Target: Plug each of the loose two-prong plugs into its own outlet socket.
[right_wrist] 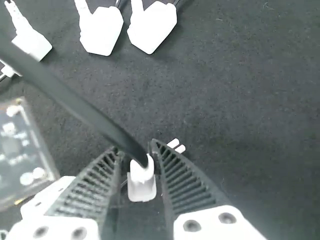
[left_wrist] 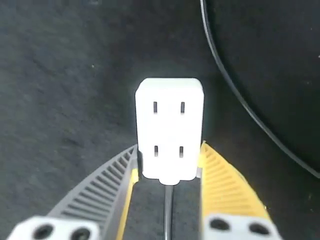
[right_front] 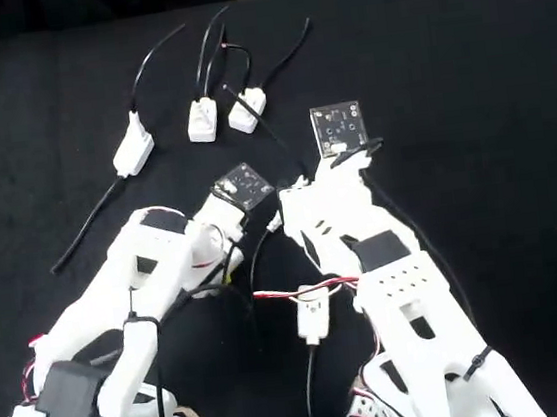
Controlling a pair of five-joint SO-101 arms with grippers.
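The left gripper has its fingers, 1 yellow and 1 grey, clamped on the 2 sides of a white outlet socket. The socket's face shows 2 pairs of slots. Whether it touches the black surface I cannot tell. A thin cable curves past beside it, apart from it.

The right gripper has its black fingers clamped on a small white plug. The plug's thick black lead runs off toward the far edge, and 2 metal prongs poke out just beside 1 finger.

From above, the left arm and the right arm meet near the middle of the surface, so both held pieces sit there, close together. Toward the far edge lie 2 white outlet sockets, close together, each with a white plug already plugged in. Nearer the left edge lies a longer white piece with a cable at either end. Between the arms, toward the near edge, lies a white block with a cable running to that edge.
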